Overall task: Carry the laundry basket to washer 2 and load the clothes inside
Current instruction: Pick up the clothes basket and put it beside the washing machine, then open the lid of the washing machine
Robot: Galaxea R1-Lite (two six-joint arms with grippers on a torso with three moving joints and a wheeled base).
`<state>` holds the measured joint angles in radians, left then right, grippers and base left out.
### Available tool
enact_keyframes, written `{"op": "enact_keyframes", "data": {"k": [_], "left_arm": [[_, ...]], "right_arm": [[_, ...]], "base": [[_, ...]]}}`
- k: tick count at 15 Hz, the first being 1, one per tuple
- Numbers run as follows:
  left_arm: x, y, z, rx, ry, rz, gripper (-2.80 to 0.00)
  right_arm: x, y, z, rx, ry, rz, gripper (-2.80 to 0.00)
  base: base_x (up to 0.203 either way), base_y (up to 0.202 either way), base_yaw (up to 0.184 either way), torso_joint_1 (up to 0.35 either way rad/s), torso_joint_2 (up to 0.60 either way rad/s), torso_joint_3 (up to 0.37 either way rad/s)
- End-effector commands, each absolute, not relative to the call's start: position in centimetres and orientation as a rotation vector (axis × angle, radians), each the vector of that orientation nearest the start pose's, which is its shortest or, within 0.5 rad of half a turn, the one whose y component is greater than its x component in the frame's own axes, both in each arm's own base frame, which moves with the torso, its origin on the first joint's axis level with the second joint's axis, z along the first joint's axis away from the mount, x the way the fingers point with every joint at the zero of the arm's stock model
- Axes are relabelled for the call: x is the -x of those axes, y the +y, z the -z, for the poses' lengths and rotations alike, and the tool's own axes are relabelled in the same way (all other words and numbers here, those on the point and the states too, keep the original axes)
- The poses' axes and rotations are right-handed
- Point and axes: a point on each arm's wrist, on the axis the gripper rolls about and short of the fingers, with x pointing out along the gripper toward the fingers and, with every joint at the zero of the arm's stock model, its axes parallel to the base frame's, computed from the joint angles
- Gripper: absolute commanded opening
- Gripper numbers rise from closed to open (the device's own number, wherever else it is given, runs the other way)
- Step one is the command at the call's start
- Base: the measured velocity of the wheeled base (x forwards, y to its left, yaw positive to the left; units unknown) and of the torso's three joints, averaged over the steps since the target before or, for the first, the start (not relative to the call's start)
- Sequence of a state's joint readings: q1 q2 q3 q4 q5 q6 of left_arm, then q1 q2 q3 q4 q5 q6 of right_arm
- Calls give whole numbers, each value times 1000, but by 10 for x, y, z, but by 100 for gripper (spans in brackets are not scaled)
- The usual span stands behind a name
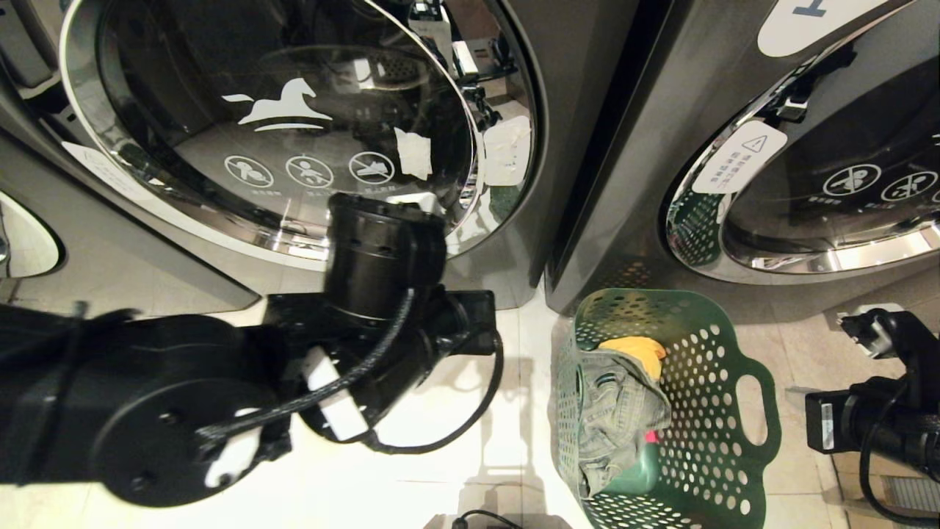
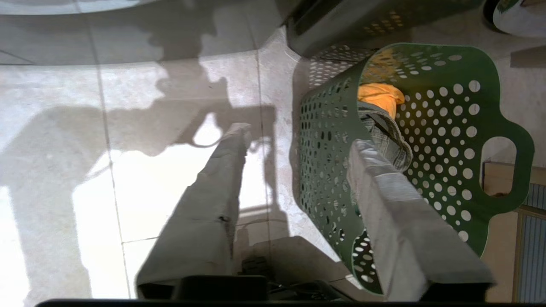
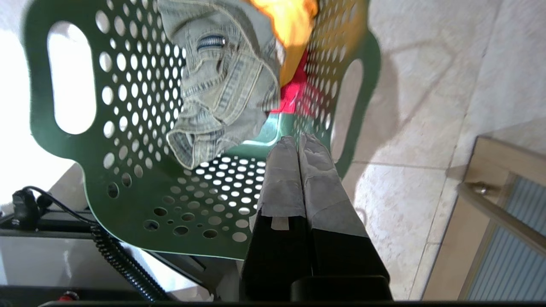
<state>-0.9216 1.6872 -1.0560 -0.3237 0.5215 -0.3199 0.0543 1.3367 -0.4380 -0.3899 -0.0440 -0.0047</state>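
The dark green laundry basket stands on the floor tiles before the right-hand washer. In it lie the clothes: denim trousers, a yellow cloth and a red-pink cloth. My left gripper hangs open over the floor to the left of the basket. Shut and holding nothing, my right gripper hovers just to the right of the basket near one handle. Three dark grey washers show, one only in part at the left edge, the other two with their doors shut, and I cannot read which is washer 2.
The middle washer's round door bears a white horse logo. The right washer's door carries a warning sticker. My left arm fills the foreground; my right arm sits at the right edge. A wood-framed panel stands beyond the basket.
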Motion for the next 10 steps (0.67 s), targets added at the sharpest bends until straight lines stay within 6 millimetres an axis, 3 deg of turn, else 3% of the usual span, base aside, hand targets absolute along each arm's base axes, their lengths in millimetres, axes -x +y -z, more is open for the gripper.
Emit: {"op": "enact_keyframes", "data": {"k": [1, 4, 6, 8, 10], "left_arm": [[-179, -185, -252, 174, 218, 289, -280], [-183, -113, -230, 136, 247, 46, -280], [-179, -72, -212, 126, 280, -121, -280], [-157, -30, -197, 129, 293, -295, -280], [-128, -4, -173, 92, 339, -431, -280]], "right_arm": [[-164, 8, -170, 33, 405, -11, -280], [-124, 4, -185, 36, 362, 2, -280], [-109, -6, -179, 15, 392, 91, -280], [-96, -15, -165, -5, 416, 185, -280], [-83, -14, -157, -9, 396, 189, -280]], "base": [[0, 0, 0, 0, 0, 0], [0, 0, 0, 0, 0, 0], [0, 0, 0, 0, 0, 0], [0, 0, 0, 0, 0, 0], [0, 0, 0, 0, 0, 0]]}}
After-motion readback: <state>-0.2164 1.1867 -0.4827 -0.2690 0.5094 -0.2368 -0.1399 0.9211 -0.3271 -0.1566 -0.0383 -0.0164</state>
